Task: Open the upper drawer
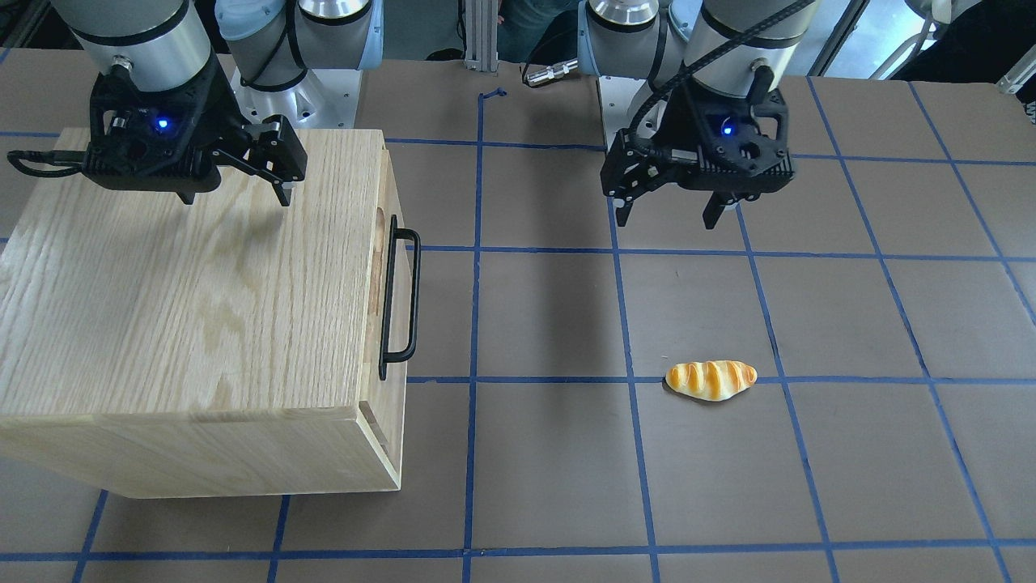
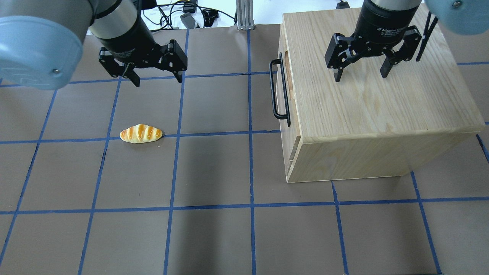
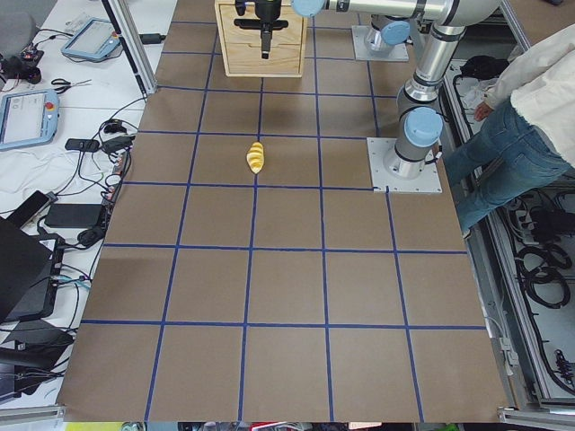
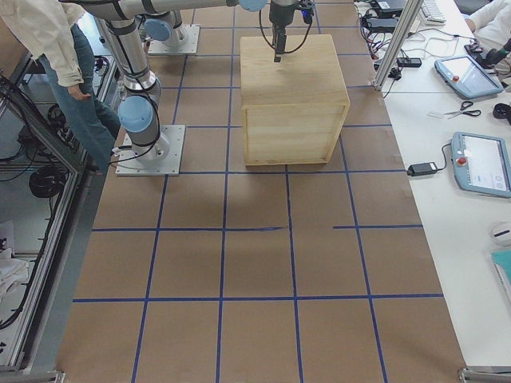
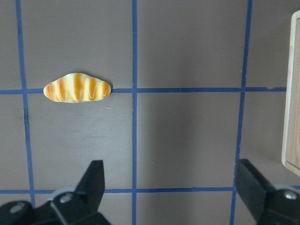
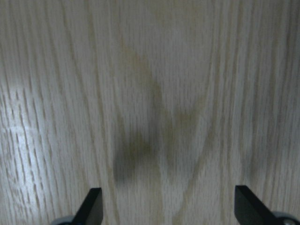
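The upper drawer (image 2: 285, 53) is shut, flush in the front of the oak cabinet (image 2: 382, 110) at the right. Its long black bar handle (image 2: 279, 89) faces the table's middle and also shows in the front-facing view (image 1: 401, 304). My right gripper (image 2: 360, 76) is open and empty, hovering just above the cabinet's top, apart from the handle; its wrist view shows only wood grain between the fingers (image 6: 93, 206). My left gripper (image 2: 157, 80) is open and empty above the bare table at the far left, well away from the cabinet.
A toy bread roll (image 2: 141, 133) lies on the brown table with blue tape grid lines, in front of my left gripper, and shows in the left wrist view (image 5: 77, 87). A person (image 3: 521, 135) stands beside the robot's base.
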You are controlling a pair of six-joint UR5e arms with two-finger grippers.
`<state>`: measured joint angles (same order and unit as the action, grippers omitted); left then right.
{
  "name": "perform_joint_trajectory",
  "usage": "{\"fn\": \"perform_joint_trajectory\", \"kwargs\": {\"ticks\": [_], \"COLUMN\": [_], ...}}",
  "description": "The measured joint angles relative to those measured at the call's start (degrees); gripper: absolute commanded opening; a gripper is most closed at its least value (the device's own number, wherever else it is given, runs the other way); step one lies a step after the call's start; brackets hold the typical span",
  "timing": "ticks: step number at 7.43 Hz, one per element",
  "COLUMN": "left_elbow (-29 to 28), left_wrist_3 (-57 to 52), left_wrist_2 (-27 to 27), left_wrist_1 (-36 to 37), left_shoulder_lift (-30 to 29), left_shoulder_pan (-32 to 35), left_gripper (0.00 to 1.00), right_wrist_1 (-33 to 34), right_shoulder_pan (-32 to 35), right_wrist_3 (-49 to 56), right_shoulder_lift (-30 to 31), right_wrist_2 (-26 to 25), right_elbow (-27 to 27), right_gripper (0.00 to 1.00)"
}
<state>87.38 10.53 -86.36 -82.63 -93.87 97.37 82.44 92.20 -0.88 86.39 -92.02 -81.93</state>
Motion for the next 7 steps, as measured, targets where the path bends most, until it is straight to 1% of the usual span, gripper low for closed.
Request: {"fn": "perform_joint_trajectory", "kwargs": {"ticks": [2,4,7], "left_elbow": [-0.08,-0.10,0.00], "left_wrist_3": [5.58,9.27,13.10], "left_wrist_2": [4.87,12.93,18.44], "left_wrist_1": [4.84,7.58,11.23], "left_shoulder_lift": [-3.73,-7.00,-9.84], "left_shoulder_pan": [3.64,5.79,8.79], "left_gripper": [1.00,1.00,1.00], "right_wrist_1": [0.00,0.00,0.00], "right_shoulder_pan": [0.00,0.00,0.00], "right_wrist_3": [0.00,0.00,0.04], "right_shoulder_lift": [0.00,0.00,0.00], "right_wrist_2": [0.00,0.00,0.00], "right_elbow": [0.01,-0.03,-0.03], "right_gripper": [1.00,1.00,1.00]}}
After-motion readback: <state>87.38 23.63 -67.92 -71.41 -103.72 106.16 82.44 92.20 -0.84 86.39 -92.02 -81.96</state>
